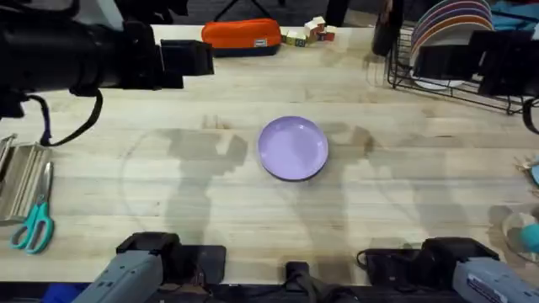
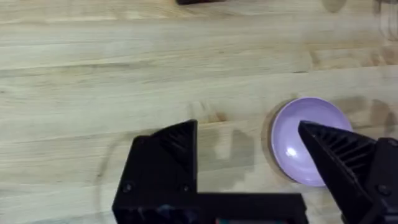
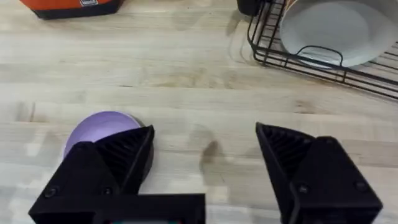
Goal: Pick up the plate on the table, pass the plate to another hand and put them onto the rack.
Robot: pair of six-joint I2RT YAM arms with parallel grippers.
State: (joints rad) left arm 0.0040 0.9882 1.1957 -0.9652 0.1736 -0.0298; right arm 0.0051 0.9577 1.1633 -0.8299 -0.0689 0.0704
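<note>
The lavender plate [image 1: 293,148] lies flat in the middle of the wooden table [image 1: 168,236], untouched. My left arm [image 1: 101,55] hangs high over the table's far left. In the left wrist view its gripper [image 2: 249,142] is open and empty, with the plate [image 2: 303,142] on the table below, beside one finger. My right arm [image 1: 476,61] hovers by the black wire rack [image 1: 404,76] at the far right. Its gripper [image 3: 205,152] is open and empty above the table between the plate [image 3: 99,129] and the rack [image 3: 267,53].
The rack holds several plates [image 1: 450,21], including a white one [image 3: 339,28]. An orange case [image 1: 242,35] and small blocks [image 1: 307,32] sit along the far edge. Teal-handled scissors [image 1: 34,225] and a slatted tray [image 1: 17,177] lie at the left edge.
</note>
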